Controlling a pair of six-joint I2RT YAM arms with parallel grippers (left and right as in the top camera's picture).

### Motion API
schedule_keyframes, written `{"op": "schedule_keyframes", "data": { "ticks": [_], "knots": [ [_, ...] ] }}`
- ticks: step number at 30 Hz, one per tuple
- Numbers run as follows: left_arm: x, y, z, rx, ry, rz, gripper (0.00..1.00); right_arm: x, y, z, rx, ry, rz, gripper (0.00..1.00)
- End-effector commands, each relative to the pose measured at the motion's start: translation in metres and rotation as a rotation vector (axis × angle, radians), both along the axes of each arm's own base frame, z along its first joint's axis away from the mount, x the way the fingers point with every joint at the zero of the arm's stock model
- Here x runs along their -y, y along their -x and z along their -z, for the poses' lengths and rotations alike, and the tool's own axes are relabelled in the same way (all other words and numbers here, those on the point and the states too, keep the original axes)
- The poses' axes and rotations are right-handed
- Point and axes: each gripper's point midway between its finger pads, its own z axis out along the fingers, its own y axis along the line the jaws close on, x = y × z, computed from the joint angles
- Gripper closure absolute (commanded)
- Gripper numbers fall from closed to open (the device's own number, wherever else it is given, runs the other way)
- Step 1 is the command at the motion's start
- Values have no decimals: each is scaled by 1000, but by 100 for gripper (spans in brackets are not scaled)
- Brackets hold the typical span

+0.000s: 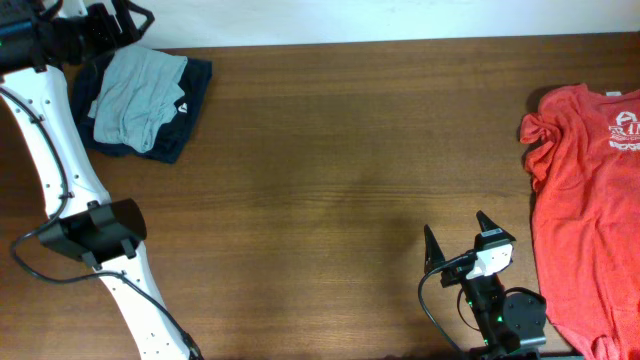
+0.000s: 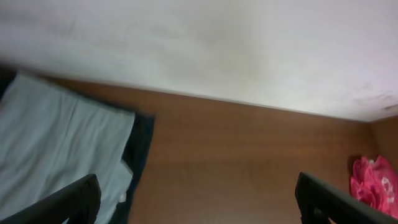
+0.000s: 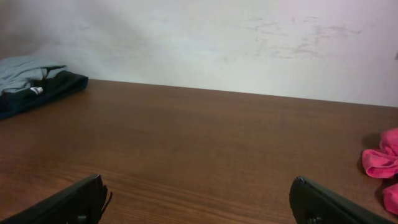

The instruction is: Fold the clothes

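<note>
Clothes at both ends of the desk (image 1: 330, 170) from overhead. The pale blue-grey T-shirt (image 1: 135, 95) is folded at the far left corner, lying on a dark navy garment (image 1: 188, 112). The red T-shirt (image 1: 585, 220) is spread loose along the right edge, its far sleeve bunched and its hem running out of frame. The left arm (image 1: 50, 130) reaches up to that left corner. The right gripper (image 1: 456, 228) hovers at the near edge, fingers spread, holding nothing.

Left wrist view now: the left gripper (image 2: 198, 180) is wide open and empty. The pale shirt is below it to the left, the navy cloth peeks out beside it, and a scrap of red shows far off right under the white wall (image 2: 217, 43).

Right wrist view: fingers again well apart with bare wood between them, the folded stack far left, red cloth at the right margin.

My read is that one shirt is done and the red one is next. The risks:
- A pinch on that knotted sleeve could lift the shirt in a twist.
- A pull towards the edge could slide it off the desk.
- The left gripper dipping could snag and undo the finished fold.
</note>
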Motion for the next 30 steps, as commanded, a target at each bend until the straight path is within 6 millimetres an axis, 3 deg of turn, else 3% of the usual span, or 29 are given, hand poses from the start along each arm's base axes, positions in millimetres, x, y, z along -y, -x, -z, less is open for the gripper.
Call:
{"op": "schedule_keyframes", "data": {
  "ticks": [1, 5, 10, 14, 16, 21, 25, 30],
  "knots": [
    [1, 32, -52, 43, -63, -47, 1, 4, 0, 1, 2, 6, 17, 1],
    [9, 83, -112, 101, -116, -85, 1, 4, 0, 1, 2, 6, 17, 1],
    [29, 148, -199, 297, -168, -94, 0, 4, 0, 1, 2, 6, 17, 1],
    [43, 201, -248, 422, -212, -109, 1, 4, 0, 1, 2, 6, 17, 1],
    [51, 221, -256, 437, -215, -105, 1, 4, 0, 1, 2, 6, 17, 1],
    [75, 264, -239, 368, -229, -92, 0, 4, 0, 1, 2, 6, 17, 1],
    [83, 280, -193, 263, -251, -85, 1, 4, 0, 1, 2, 6, 17, 1],
    [97, 283, -130, 214, -242, -35, 1, 4, 0, 1, 2, 6, 17, 1]
  ]
}}
